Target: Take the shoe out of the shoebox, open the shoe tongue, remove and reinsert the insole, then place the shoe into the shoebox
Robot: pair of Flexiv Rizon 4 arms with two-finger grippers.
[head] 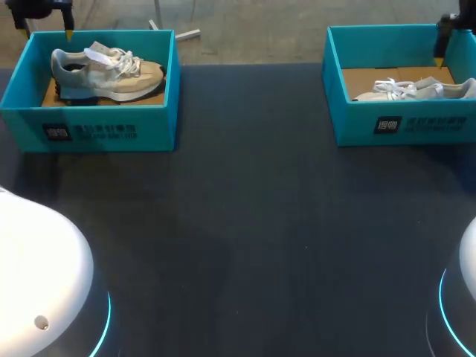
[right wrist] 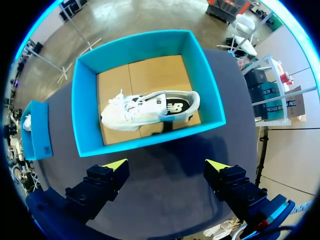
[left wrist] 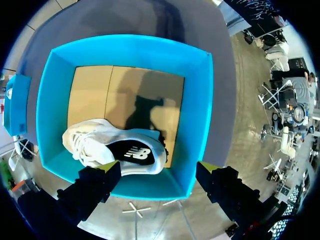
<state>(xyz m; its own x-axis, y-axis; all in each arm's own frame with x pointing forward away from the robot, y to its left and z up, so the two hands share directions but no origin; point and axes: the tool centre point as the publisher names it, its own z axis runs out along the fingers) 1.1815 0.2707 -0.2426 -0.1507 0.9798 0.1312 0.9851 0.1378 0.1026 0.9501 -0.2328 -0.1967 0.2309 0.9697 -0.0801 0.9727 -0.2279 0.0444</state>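
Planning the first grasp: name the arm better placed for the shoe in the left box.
Left. The left gripper hangs open at the left box, its shoe just ahead; the right gripper is at the right box.

Dark, matte table [head: 245, 223]

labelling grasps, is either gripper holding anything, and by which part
Nothing is held: the left gripper and right gripper are both open, clear of the pale lace-up sneakers.

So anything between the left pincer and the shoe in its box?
Nothing visible. The left pincer hangs open above the lidless teal shoebox, and the shoe lies uncovered inside on the cardboard floor.
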